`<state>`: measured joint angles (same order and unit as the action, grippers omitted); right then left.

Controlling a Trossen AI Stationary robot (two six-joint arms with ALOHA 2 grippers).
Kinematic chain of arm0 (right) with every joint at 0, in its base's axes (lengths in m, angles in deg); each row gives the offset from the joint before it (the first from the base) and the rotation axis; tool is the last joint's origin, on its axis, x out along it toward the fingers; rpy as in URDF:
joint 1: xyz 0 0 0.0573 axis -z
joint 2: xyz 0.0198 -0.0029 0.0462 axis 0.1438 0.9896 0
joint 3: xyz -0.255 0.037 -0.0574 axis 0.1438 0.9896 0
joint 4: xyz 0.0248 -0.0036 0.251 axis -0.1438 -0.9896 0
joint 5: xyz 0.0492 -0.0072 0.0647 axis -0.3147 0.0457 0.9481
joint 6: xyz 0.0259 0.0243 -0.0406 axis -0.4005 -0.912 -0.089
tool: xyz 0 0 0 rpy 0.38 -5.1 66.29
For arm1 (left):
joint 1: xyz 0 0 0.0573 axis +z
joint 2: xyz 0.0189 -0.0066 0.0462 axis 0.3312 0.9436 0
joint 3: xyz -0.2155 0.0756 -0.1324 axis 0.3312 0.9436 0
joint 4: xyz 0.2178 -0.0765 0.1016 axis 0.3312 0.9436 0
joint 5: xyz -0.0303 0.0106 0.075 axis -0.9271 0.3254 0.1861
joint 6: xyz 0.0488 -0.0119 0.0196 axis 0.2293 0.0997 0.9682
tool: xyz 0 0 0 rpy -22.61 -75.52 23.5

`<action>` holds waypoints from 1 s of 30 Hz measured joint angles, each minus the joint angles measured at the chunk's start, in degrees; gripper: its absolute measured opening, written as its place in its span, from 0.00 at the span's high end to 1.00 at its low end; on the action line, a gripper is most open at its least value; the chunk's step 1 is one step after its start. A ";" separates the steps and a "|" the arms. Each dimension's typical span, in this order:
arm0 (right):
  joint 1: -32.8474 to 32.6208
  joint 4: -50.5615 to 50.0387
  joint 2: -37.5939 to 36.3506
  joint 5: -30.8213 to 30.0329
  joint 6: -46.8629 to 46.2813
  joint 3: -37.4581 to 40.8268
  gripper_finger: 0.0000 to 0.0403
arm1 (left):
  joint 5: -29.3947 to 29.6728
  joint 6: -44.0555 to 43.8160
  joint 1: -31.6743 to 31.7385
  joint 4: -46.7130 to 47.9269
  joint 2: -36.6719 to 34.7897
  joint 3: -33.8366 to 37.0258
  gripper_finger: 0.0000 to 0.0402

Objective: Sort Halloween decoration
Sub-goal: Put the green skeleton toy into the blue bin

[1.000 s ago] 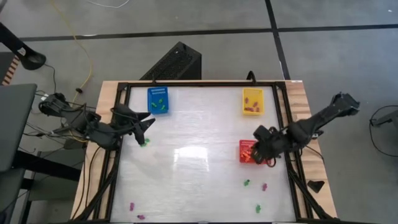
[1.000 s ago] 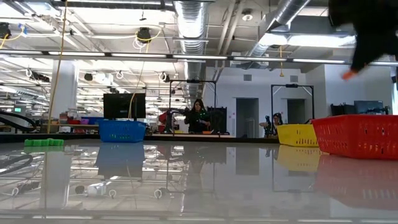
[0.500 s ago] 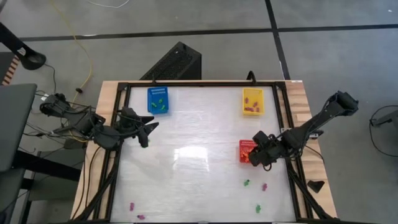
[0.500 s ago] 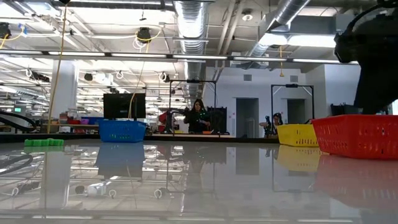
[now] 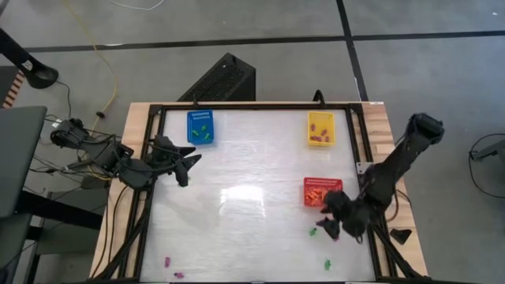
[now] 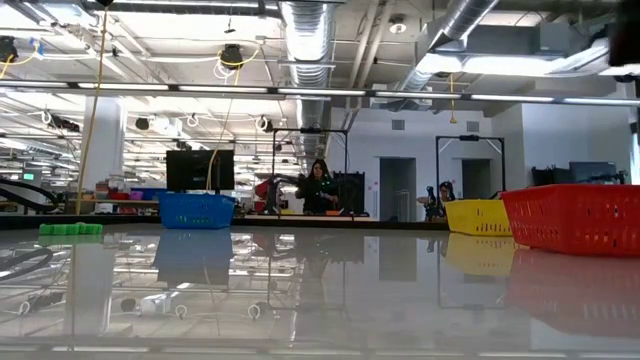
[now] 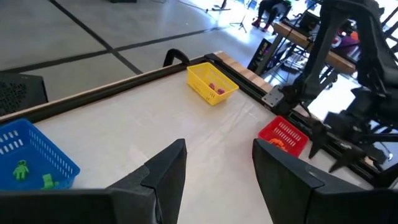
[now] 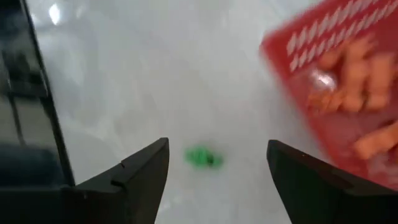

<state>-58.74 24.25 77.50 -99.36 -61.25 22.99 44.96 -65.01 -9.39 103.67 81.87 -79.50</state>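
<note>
Our right gripper [image 8: 217,171] hangs with fingers spread wide and empty over a tiny green piece [image 8: 203,158], seemingly on bare white tabletop [image 5: 245,229], just beside the red perforated plastic basket [image 5: 321,190] of orange pieces [image 8: 364,81]. Our left gripper [image 7: 217,171], parted and empty, waits near the blue perforated plastic basket [image 5: 200,126].

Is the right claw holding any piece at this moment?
No, the right claw stands open and empty, with a green piece lying on the table beyond its fingers.

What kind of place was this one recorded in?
Most likely a large industrial lab or workshop hall. The low view shows exposed ceiling ducts, long rows of strip lights and people at workstations behind the table; the high view shows bare concrete floor.
</note>
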 joint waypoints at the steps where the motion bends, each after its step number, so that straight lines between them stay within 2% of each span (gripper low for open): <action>1: -1.14 0.16 1.65 0.02 0.39 0.02 0.26 | 0.10 0.27 0.00 0.00 0.00 0.00 0.57; 4: -2.62 0.09 6.59 0.04 4.18 0.02 0.27 | 0.16 1.59 0.00 -0.01 0.00 0.00 0.57; 7: -1.34 1.91 11.08 0.02 10.35 0.02 0.27 | 0.14 1.61 0.00 -0.02 0.00 0.00 0.57; 9: 0.38 5.28 13.94 0.39 16.34 0.02 0.27 | -0.09 1.05 0.00 -0.04 0.00 0.00 0.57; 12: 2.84 12.29 17.57 3.78 27.41 0.02 0.27 | -0.37 -0.46 0.00 -0.04 0.00 0.00 0.57; 14: 3.88 16.30 19.36 6.19 31.48 -0.18 0.27 | -0.53 -1.13 0.00 -0.04 0.00 0.00 0.57; 19: 4.04 17.02 21.63 8.94 31.58 -1.66 0.27 | -0.56 -2.36 0.00 -0.06 0.00 0.00 0.57; 25: 2.55 16.02 19.84 11.44 31.83 -2.24 0.27 | -0.58 -2.81 0.00 -0.07 0.00 0.00 0.57; 30: 1.08 16.37 18.35 11.18 32.00 -2.80 0.27 | -0.58 -2.61 0.00 -0.05 0.00 0.00 0.57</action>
<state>-57.66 40.63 95.85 -88.17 -29.25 20.19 44.38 -67.62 -9.39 103.62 81.87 -79.50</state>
